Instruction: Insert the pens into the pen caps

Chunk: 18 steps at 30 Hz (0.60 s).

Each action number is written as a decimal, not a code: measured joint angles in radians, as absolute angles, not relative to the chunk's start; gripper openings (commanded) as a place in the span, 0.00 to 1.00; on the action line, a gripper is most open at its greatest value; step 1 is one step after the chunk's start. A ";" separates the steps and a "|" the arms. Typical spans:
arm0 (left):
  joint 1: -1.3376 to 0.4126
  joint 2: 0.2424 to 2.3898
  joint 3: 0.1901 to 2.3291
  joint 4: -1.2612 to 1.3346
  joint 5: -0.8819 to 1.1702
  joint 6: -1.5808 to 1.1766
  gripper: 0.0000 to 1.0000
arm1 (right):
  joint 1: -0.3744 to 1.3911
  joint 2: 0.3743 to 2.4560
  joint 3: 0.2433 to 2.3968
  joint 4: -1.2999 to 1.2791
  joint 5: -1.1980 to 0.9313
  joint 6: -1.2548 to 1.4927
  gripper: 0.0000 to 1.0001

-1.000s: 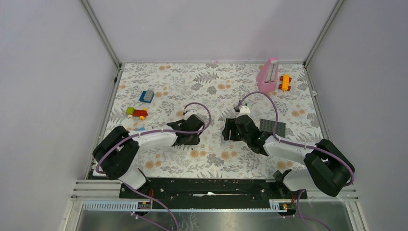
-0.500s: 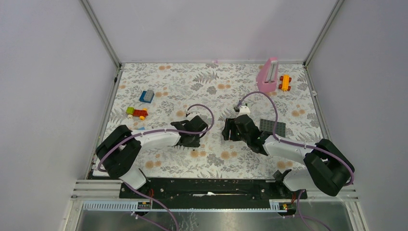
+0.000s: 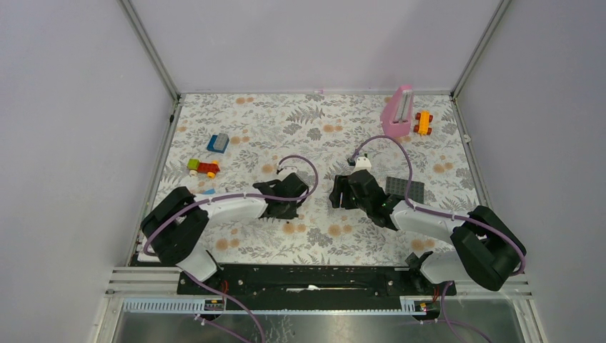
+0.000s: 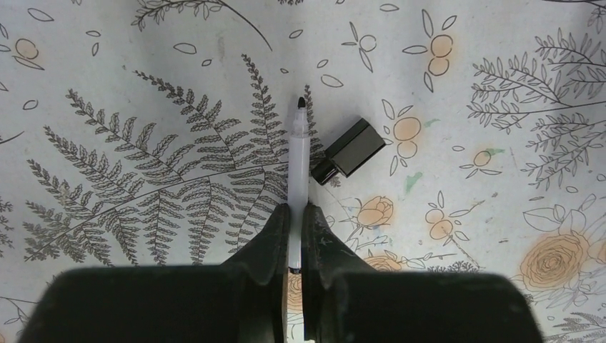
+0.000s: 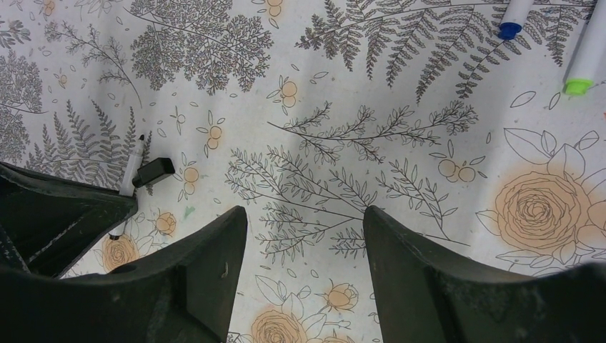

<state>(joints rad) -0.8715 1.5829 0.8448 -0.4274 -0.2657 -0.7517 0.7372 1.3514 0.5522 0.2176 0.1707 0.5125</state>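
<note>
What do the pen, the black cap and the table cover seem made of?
The pen looks like smooth white plastic, slightly shiny. The black cap is probably moulded plastic: flat faces, dull gloss. The table cover is a matte printed sheet, perhaps cloth or vinyl.

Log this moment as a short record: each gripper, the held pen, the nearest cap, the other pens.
left gripper: shut on the black-tipped pen
right gripper: open, holding nothing
black cap: on the table, beside the pen's barrel, not on its tip
other pens: blue-ended pen and green-ended pen, lying on the table, untouched
</note>
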 measured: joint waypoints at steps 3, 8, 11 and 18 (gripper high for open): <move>-0.871 1.541 0.797 -0.386 -0.262 -0.752 0.00 | 0.737 1.351 0.552 0.218 0.171 0.513 0.68; -0.871 1.425 0.717 -0.372 -0.235 -0.733 0.00 | 0.737 1.291 0.519 0.251 0.145 0.513 0.70; -0.871 1.318 0.688 -0.345 -0.208 -0.730 0.00 | 0.737 1.205 0.451 0.318 0.093 0.522 0.70; -0.871 1.087 0.635 -0.169 -0.126 -0.768 0.00 | 0.737 1.077 0.316 0.579 -0.159 0.606 0.72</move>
